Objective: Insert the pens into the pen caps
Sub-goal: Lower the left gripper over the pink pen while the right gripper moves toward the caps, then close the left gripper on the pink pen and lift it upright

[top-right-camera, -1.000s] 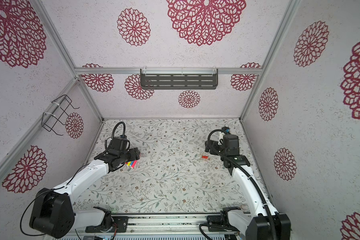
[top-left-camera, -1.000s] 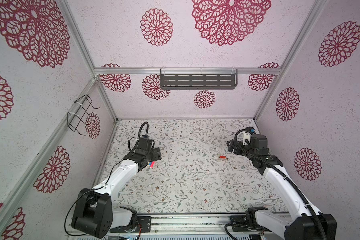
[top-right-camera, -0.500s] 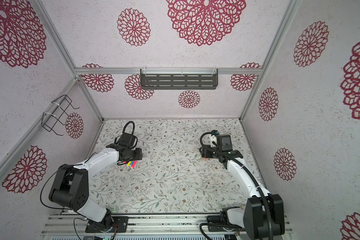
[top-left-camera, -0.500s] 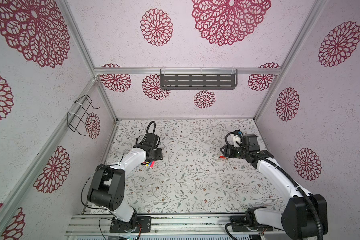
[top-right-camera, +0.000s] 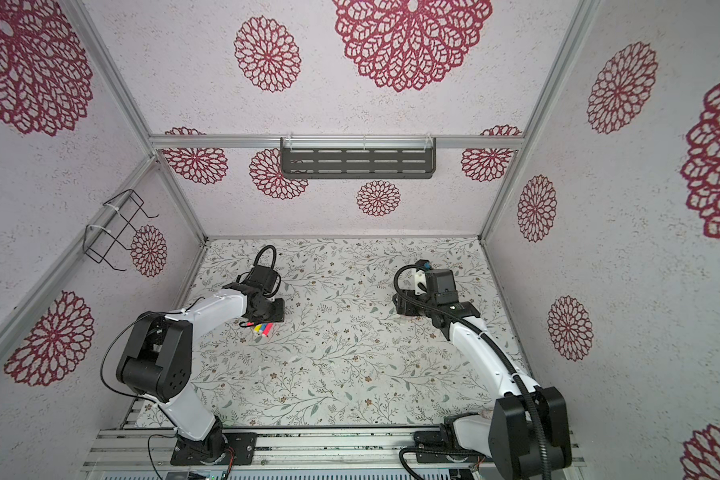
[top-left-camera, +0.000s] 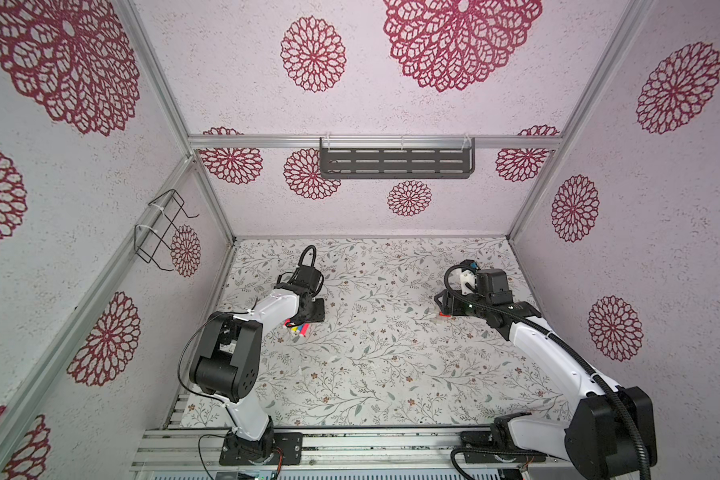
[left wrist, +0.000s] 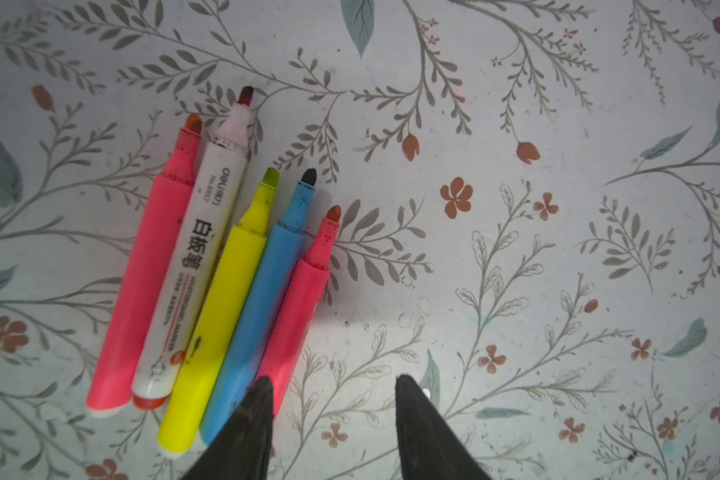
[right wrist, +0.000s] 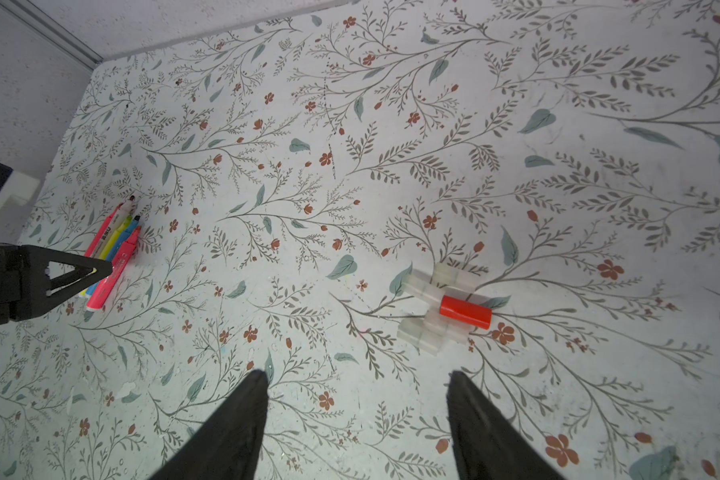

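Several uncapped pens [left wrist: 225, 282] lie side by side on the floral mat: two pink, a white marker, a yellow and a blue. They also show in both top views [top-left-camera: 300, 330] [top-right-camera: 263, 329]. My left gripper [left wrist: 333, 380] hangs low right beside them, open, with bare mat between its jaws; one fingertip [left wrist: 262, 390] overlaps the ends of the blue and pink pens. The pen caps [right wrist: 429, 307], pale translucent tubes plus one red cap [right wrist: 465, 311], lie in a small cluster. My right gripper [right wrist: 356, 374] is open just short of the cluster, holding nothing.
The floral mat [top-left-camera: 371, 365] is walled on three sides. A dark slotted shelf [top-left-camera: 395, 163] hangs on the back wall and a wire rack [top-left-camera: 161, 230] on the left wall. A metal rail [top-left-camera: 350, 440] runs along the front edge.
Both arms have folded down toward the mat. The left gripper has dropped beside the pens, the right one has come in near the caps, and both pairs of jaws have narrowed.
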`<state>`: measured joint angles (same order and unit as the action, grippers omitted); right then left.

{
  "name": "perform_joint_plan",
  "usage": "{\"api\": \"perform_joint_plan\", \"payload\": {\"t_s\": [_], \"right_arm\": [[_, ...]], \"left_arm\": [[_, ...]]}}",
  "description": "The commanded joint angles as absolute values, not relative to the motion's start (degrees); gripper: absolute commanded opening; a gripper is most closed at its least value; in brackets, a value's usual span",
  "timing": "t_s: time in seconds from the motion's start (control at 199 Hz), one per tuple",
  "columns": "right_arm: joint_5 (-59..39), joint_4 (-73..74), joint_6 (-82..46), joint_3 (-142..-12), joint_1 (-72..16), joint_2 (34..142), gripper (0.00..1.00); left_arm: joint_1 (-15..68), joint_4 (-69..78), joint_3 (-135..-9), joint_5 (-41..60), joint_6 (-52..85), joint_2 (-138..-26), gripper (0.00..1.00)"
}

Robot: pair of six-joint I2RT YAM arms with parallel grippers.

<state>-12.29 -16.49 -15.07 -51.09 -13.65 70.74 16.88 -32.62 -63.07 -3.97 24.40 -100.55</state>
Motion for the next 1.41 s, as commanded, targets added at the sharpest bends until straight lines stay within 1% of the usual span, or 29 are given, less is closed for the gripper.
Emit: {"api": "perform_joint_plan", "payload": {"t_s": [0.0, 0.075, 0.191, 0.577, 1.104, 1.4], "right_arm": [[-11.55, -15.53, -16.04, -51.97, -13.62, 68.98, 0.69], [-11.93, -16.4, -16.2, -52.71, -13.63, 70.1, 0.67], [-12.83, -15.44, -16.64, -52.0, -13.71, 70.09, 0.66], [-13.8, -13.88, -17.31, -51.92, -13.7, 66.91, 0.66], [-16.78, -12.66, -18.79, -52.03, -13.73, 63.91, 0.66], [-15.91, -12.39, -19.14, -51.52, -13.71, 62.98, 0.66]], "left_arm": [[16.67, -33.05, -64.25, -4.65, 23.56, -101.64, 0.49], [16.67, -33.01, -64.33, -5.01, 23.6, -102.09, 0.48], [16.68, -33.05, -64.42, -5.66, 23.41, -102.57, 0.48], [16.89, -34.1, -66.22, -7.65, 22.64, -105.04, 0.44], [17.71, -34.82, -66.53, -8.35, 22.49, -106.69, 0.42], [20.86, -35.82, -67.93, -8.28, 22.82, -108.42, 0.35]]}}
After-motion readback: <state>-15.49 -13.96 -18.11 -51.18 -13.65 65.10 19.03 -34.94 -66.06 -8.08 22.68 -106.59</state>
